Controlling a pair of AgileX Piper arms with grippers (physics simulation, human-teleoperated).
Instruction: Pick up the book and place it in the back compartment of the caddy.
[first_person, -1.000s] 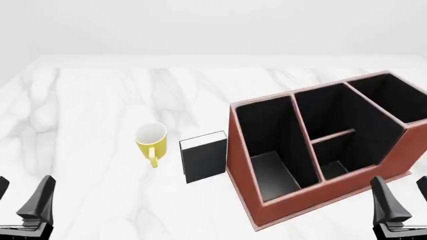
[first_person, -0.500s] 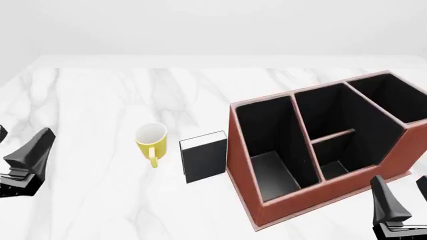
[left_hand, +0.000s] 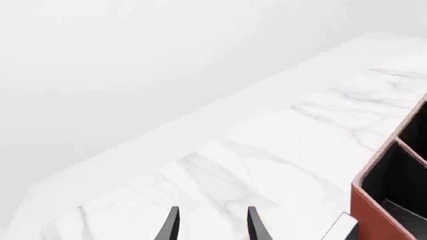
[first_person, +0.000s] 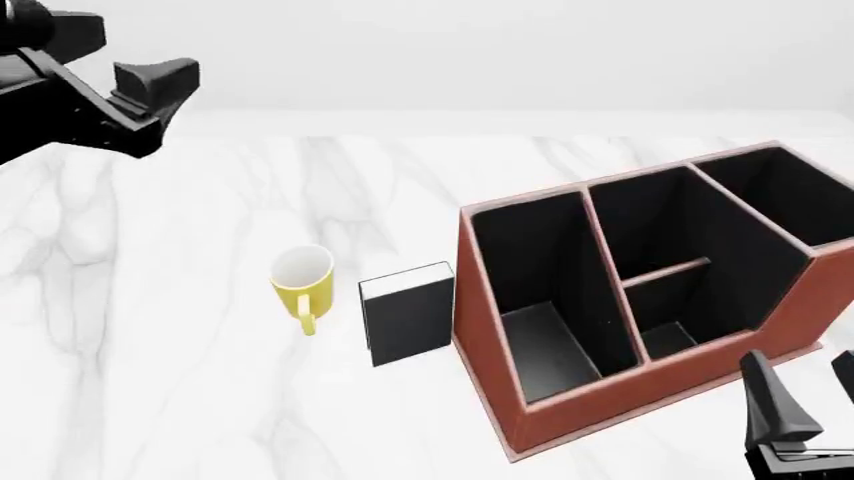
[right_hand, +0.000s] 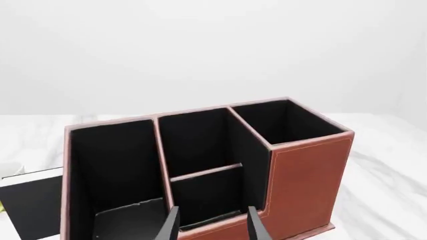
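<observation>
Step in hand, by judgement: bringing the left gripper to the book, with nothing yet grasped. High at the far left, well apart from everything on the table; fingers parted and empty in the left wrist view. Right gripper low at the near right corner, beside the caddy, fingers likewise parted and holding nothing.

Book upright on the table, just left of the caddy's left wall, close enough that touching or apart cannot be told. Yellow mug near on its other side, with a small gap between.

To do it well, probably: descend from above rather than sweep in from the side, given the mug on one flank and the caddy wall on the other. Pinch across the thin covers near the top edge, since the broad face looks too wide. Centre the grip so the book hangs straight, not tilted. Lift clear above the caddy's rim before moving right. Then aim for the back compartment, beyond the low reddish crossbar, not the long cell.
</observation>
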